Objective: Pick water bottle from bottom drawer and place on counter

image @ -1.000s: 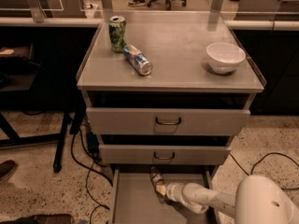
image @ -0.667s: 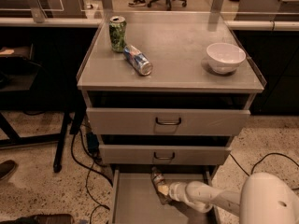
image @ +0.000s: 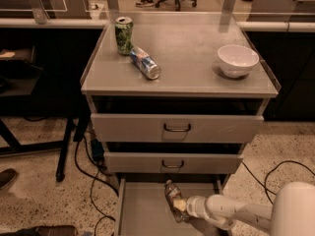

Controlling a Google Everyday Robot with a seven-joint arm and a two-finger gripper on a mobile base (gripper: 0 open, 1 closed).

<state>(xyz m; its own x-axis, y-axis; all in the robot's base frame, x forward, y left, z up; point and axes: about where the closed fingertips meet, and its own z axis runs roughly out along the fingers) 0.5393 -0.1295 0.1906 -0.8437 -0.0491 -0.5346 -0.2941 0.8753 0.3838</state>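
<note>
You were at the pick step. The bottom drawer [image: 142, 211] stood pulled out, and the water bottle [image: 172, 194] was inside it, toward its right side and close to its back, lying with its cap toward the rear. Your end effector [image: 180, 205] was down inside that drawer, right against the lower body of the bottle, with the arm [image: 236, 213] reaching in from the drawer's right front corner. It met the bottle closely and was already pinching it.

The bottle had not left the drawer, so by my reading the lift was only beginning, and the carrying and placing were yet to come.

The next move likely called for keeping a sure hold low on the bottle and carrying on the lift straight up and forward out of the drawer, clear of the fronts of the two upper drawers [image: 176, 128] just above its back edge. The table [image: 197, 77], well above the drawer, already carried a green can [image: 123, 35], a blue-and-silver can [image: 145, 63] and a white bowl [image: 237, 60], so I would have aimed for the bare middle between them.
</note>
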